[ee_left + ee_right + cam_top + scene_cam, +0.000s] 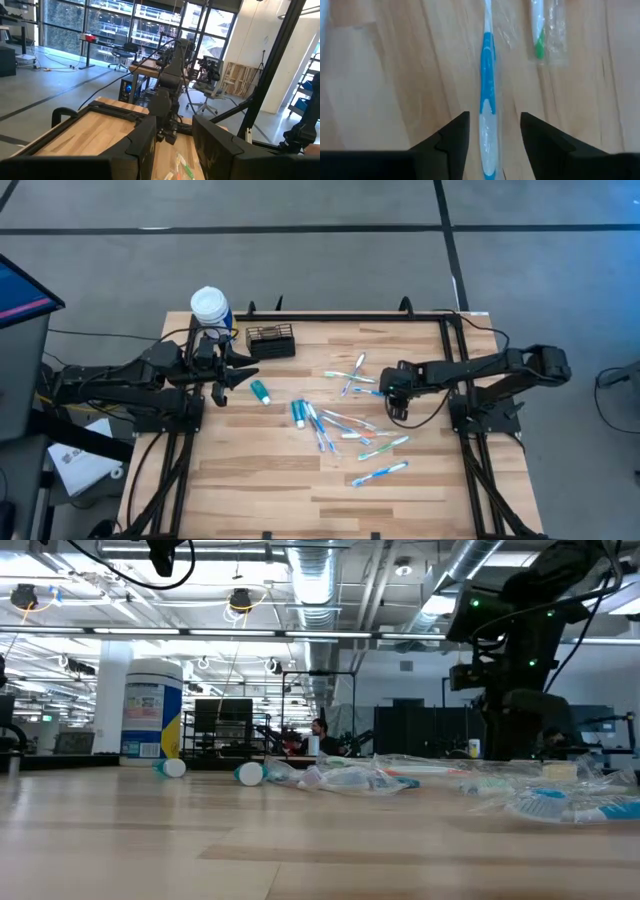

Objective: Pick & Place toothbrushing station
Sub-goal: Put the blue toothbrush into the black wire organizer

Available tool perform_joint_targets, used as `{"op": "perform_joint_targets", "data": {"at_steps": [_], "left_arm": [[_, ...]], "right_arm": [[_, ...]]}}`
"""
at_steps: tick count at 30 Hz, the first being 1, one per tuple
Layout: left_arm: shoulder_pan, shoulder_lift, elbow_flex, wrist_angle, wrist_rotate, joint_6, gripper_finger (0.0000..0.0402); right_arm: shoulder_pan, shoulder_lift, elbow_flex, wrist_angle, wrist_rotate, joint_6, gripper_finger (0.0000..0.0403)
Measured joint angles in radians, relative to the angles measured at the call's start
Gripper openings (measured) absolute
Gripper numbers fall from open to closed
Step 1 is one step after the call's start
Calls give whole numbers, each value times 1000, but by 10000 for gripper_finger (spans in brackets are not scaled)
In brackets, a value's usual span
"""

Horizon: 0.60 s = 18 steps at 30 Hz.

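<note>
Pale wooden planks form the bench [250, 470], framed by a black rail, with grey floor all around it. In the middle lie scattered wrapped toothbrushes [380, 474], spreading back toward the rear. Toward the right edge the right gripper [397, 408] points down over them; its wrist view shows the fingers [451, 134] standing wide apart on either side of a blue-and-white toothbrush [487, 100], not touching it. Near the left edge the left gripper [232, 372] hangs level above the bench with its fingers [142, 140] partly apart and nothing between them. A small teal tube [260, 391] lies just beside it. Farther back, near the rear edge, the black wire-mesh caddy [270, 341] stands upright, and a white-capped bottle [210, 308] stands near the rear left corner.
</note>
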Motion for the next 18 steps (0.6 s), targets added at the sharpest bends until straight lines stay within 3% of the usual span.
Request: {"op": "perform_joint_targets", "data": {"at_steps": [9, 18], "left_arm": [[0, 0, 0, 0, 2, -2, 121], [0, 0, 0, -1, 2, -2, 121]], "right_arm": [[-6, 83, 27, -19, 0, -8, 204], [-25, 115, 31, -21, -15, -19, 159]]}}
